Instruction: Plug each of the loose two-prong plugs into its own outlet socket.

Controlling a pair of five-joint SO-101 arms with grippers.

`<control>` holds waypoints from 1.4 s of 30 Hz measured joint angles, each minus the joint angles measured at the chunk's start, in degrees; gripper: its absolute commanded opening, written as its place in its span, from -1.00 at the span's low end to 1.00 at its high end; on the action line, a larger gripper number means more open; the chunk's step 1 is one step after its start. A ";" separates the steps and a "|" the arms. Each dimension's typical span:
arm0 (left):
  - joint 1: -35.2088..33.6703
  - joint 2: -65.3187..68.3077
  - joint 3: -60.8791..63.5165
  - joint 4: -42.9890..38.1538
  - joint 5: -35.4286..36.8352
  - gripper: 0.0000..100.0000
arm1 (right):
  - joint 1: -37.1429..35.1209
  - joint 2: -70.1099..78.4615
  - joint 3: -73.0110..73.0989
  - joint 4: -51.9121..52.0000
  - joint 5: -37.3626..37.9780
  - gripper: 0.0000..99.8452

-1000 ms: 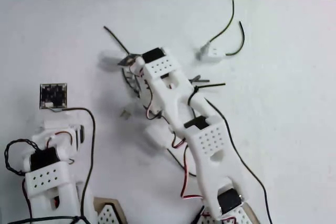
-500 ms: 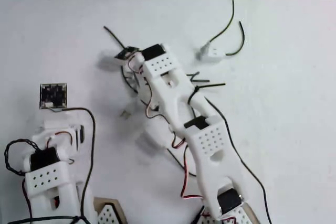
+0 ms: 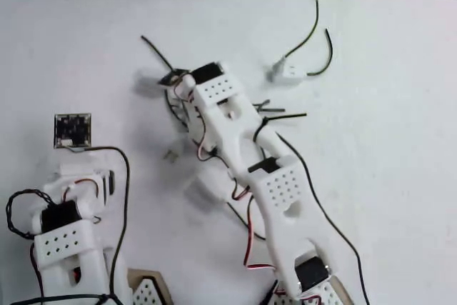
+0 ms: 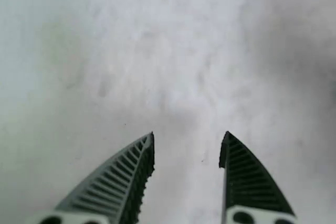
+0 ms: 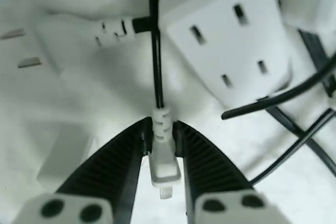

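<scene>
Slightly shifted since a second before, with its wrist turned, my right arm (image 3: 278,191) hung near the outlet block (image 5: 231,35), its jaws clamped on a white plug (image 5: 164,161) at the neck; I judged this kept the prong end free for turning. Its black cord (image 5: 155,56) ran toward the block. A second plug (image 5: 79,32) lay loose beside the block, and my left jaws stood apart over bare surface (image 4: 168,51), well away from it.
</scene>
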 measured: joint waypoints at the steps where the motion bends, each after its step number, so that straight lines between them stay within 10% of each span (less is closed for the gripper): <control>1: 0.00 0.00 0.00 0.00 0.00 -0.58 | 0.00 0.00 -0.09 0.00 0.00 -0.93; 42: 0.00 0.00 0.00 0.00 0.00 -0.58 | 0.70 -3.43 6.15 0.18 0.00 -0.89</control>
